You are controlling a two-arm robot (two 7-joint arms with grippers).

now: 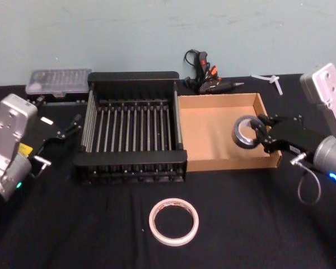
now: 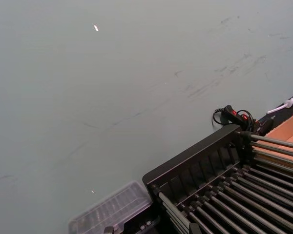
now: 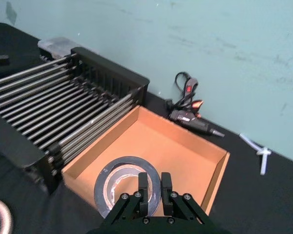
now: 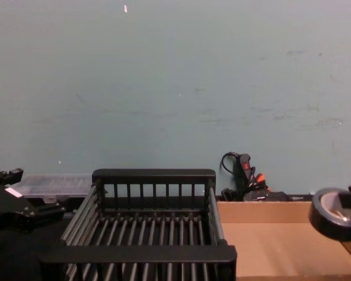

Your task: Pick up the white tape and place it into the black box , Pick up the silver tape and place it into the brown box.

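Note:
My right gripper [image 1: 261, 136] is shut on the silver tape [image 1: 237, 134], pinching the near wall of the ring. It holds the roll a little above the right part of the brown box [image 1: 207, 129]. In the right wrist view the gripper [image 3: 155, 187] clamps the grey roll [image 3: 112, 180] over the cardboard floor [image 3: 161, 146]. The chest view has the roll [image 4: 330, 225] above the box's [image 4: 269, 240] rim. The white tape [image 1: 152, 221] lies flat on the black cloth in front of the black box [image 1: 134, 78]. My left gripper [image 1: 67, 130] rests parked left of the crate.
A black and orange glue gun [image 1: 213, 84] with its cord lies behind the brown box. A clear plastic case [image 1: 59, 81] sits left of the crate's back left corner. A white plastic strip [image 1: 271, 81] lies at the back right. The wall stands close behind.

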